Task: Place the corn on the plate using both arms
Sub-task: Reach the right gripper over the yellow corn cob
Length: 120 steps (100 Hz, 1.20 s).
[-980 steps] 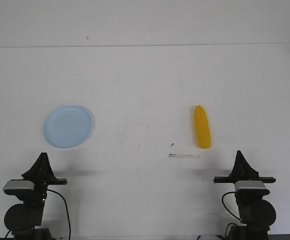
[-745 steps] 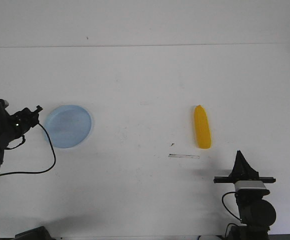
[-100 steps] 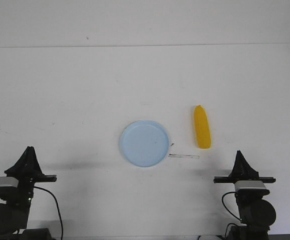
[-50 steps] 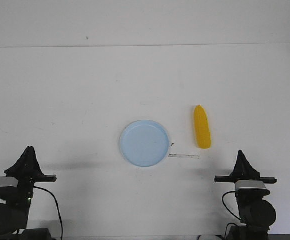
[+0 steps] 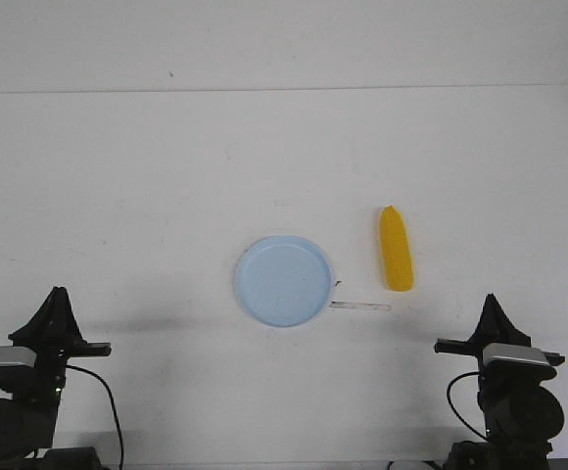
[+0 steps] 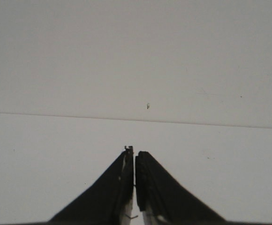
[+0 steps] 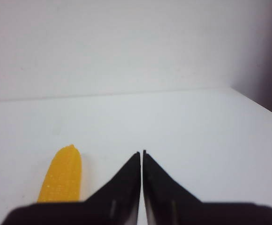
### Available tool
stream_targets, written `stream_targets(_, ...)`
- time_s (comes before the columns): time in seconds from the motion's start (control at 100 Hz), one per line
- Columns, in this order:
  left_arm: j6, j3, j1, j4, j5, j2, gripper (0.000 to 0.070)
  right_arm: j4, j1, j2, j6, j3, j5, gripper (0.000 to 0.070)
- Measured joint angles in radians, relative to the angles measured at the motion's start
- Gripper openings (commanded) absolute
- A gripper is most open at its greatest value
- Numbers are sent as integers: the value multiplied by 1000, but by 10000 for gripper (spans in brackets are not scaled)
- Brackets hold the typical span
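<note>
Two arms were at the near edge of the white table (image 5: 284,147), one per corner, w/ nothing in either gripper. No brand or readable writing showed anywhere; the grey-white blocks on the wrists were too small to make out any text.

Corn (image 5: 396,249) was a bright yellow cob, long and tapered, pointy end facing away from the robot. It lay flat on the table right of center, just beside the plate (image 5: 284,281) but not touching it, so not on the plate yet. Plate was round, shallow, pale light blue w/ a low rim, sitting about mid-table.

Other stuff: a thin pale strip (image 5: 360,306) lay on the table between plate and corn, a bit nearer the robot, one end right at the plate rim. Nothing sat between the corn and the plate otherwise.

Left gripper (image 6: 134,154) had its fingers pressed together, tips meeting, only bare table and wall ahead of it. Right gripper (image 7: 141,153) was closed up too, tips touching, w/ the corn just off to one side of the fingers in the wrist cam, apart from them.
</note>
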Motion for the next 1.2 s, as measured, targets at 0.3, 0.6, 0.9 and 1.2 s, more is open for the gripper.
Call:
stream_targets(0.3,0,0,0,0,0,0,2,-139,0,313,-1,249,-77,6)
stream_targets(0.6,0,0,0,0,0,0,2,-423,16,735,55,515,-100,6)
stream_targets(0.9,0,0,0,0,0,0,2,-476,88,1078,191,737,-100,6)
stream_targets(1.2,0,0,0,0,0,0,2,-566,184,1321,251,943,-78,7)
